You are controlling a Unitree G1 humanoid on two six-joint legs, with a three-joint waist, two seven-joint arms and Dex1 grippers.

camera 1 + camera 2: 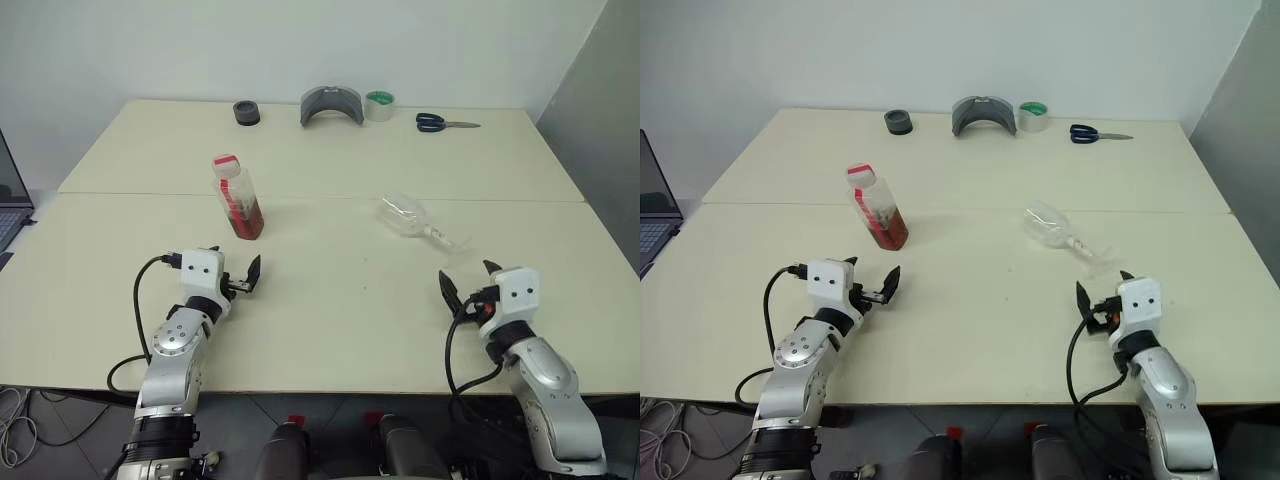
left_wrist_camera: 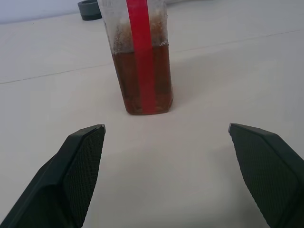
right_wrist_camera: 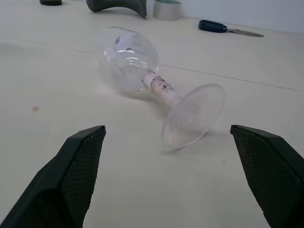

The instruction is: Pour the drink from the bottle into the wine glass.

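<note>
The bottle (image 1: pixel 238 198) stands upright on the table left of centre, clear plastic with a red-and-white label strip, its lower part filled with the reddish-brown drink (image 2: pixel 142 80). My left gripper (image 1: pixel 238 275) is open just in front of it, empty, pointing at it. The wine glass (image 1: pixel 412 220) lies on its side right of centre, bowl toward the back left, round foot (image 3: pixel 192 116) toward me. My right gripper (image 1: pixel 465 283) is open and empty, a short way in front of the foot.
Along the far edge of the table (image 1: pixel 330 330) lie a black round object (image 1: pixel 246 112), a grey curved object (image 1: pixel 332 104), a tape roll (image 1: pixel 379 104) and blue-handled scissors (image 1: pixel 444 123). A laptop (image 1: pixel 10 200) sits off the left side.
</note>
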